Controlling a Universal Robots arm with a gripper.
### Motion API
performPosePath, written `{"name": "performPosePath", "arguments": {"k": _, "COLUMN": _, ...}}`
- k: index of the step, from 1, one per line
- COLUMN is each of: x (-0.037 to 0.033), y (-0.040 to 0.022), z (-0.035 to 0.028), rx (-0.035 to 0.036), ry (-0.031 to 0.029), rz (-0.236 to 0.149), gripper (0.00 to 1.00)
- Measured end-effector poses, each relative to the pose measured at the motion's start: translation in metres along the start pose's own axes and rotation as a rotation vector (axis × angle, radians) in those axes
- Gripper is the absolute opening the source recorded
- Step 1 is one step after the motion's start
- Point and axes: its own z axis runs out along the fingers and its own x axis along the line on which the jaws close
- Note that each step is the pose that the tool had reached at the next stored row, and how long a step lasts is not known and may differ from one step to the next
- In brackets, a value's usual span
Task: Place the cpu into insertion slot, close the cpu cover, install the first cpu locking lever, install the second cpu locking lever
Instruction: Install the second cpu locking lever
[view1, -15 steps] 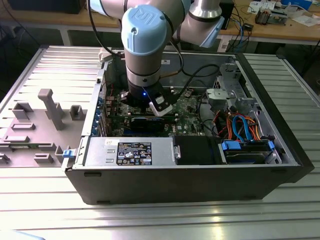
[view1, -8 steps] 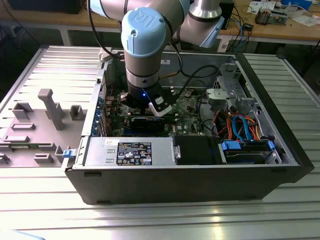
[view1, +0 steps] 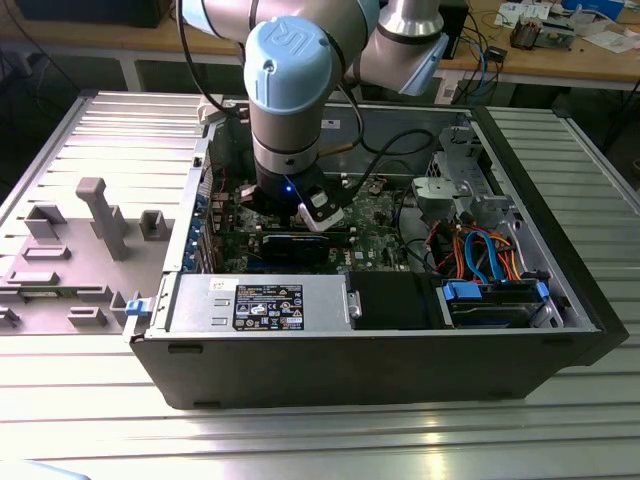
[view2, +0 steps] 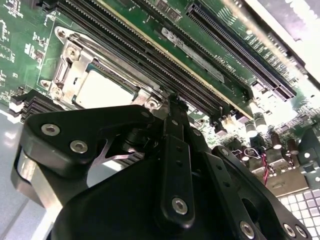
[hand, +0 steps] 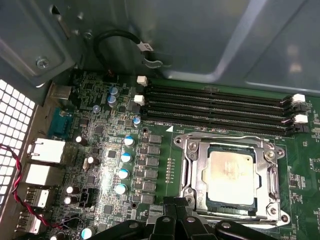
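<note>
Cpu (hand: 231, 174) seated in insertion slot (hand: 200, 187) on green board (hand: 165, 165), beside long memory slots (hand: 215, 107). Cpu cover (hand: 227, 143) down flat around chip. Claw (hand: 175, 212) low at socket's edge, fingers drawn together, gripping nothing visible. Arm (view1: 290, 110) reaching down into open computer case (view1: 360, 370) on ribbed counter (view1: 320, 440).

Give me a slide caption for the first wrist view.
Silver-grey square cpu seated in the green board's insertion slot, silvery metal cpu cover closed around it, black end effector at the socket edge.
</note>
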Motion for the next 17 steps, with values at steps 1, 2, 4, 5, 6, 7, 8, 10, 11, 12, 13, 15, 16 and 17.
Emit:
{"name": "performPosePath", "arguments": {"k": 1, "x": -0.0001, "y": 0.0001, "z": 0.0005, "rx": -0.0004, "ry": 0.0002, "rz": -0.002, "gripper": 0.11}}
{"name": "performPosePath", "arguments": {"k": 2, "x": -0.0001, "y": 0.0003, "z": 0.0008, "rx": -0.0006, "ry": 0.0004, "rz": -0.003, "gripper": 0.11}}
{"name": "performPosePath", "arguments": {"k": 4, "x": -0.0002, "y": 0.0012, "z": 0.0015, "rx": -0.0003, "ry": 0.0015, "rz": -0.006, "gripper": 0.11}}
{"name": "performPosePath", "arguments": {"k": 5, "x": -0.0003, "y": 0.0016, "z": 0.0019, "rx": -0.0005, "ry": 0.0021, "rz": -0.008, "gripper": 0.11}}
{"name": "performPosePath", "arguments": {"k": 6, "x": -0.0003, "y": 0.0016, "z": 0.0022, "rx": -0.0004, "ry": 0.0027, "rz": -0.01, "gripper": 0.11}}
{"name": "performPosePath", "arguments": {"k": 7, "x": -0.0002, "y": 0.0015, "z": 0.0028, "rx": -0.0004, "ry": 0.0029, "rz": -0.011, "gripper": 0.11}}
{"name": "performPosePath", "arguments": {"k": 8, "x": -0.0002, "y": 0.0014, "z": 0.0028, "rx": -0.0002, "ry": 0.0031, "rz": -0.011, "gripper": 0.11}}
{"name": "performPosePath", "arguments": {"k": 10, "x": 0.0009, "y": 0.0015, "z": 0.0028, "rx": 0.0009, "ry": 0.0013, "rz": -0.012, "gripper": 0.11}}
{"name": "performPosePath", "arguments": {"k": 11, "x": 0.0014, "y": 0.0016, "z": 0.0023, "rx": 0.0013, "ry": -0.001, "rz": -0.013, "gripper": 0.11}}
{"name": "performPosePath", "arguments": {"k": 12, "x": 0.0015, "y": 0.0018, "z": 0.0016, "rx": 0.0025, "ry": -0.0016, "rz": -0.014, "gripper": 0.11}}
{"name": "performPosePath", "arguments": {"k": 13, "x": 0.0016, "y": 0.002, "z": 0.0, "rx": 0.0039, "ry": -0.0015, "rz": -0.014, "gripper": 0.11}}
{"name": "performPosePath", "arguments": {"k": 15, "x": 0.0016, "y": 0.0021, "z": 0.0002, "rx": 0.0033, "ry": -0.0018, "rz": -0.014, "gripper": 0.11}}
{"name": "performPosePath", "arguments": {"k": 16, "x": 0.0016, "y": 0.002, "z": 0.0008, "rx": 0.003, "ry": -0.0019, "rz": -0.014, "gripper": 0.11}}
{"name": "performPosePath", "arguments": {"k": 17, "x": 0.0016, "y": 0.0026, "z": 0.0016, "rx": 0.0035, "ry": -0.002, "rz": -0.014, "gripper": 0.11}}
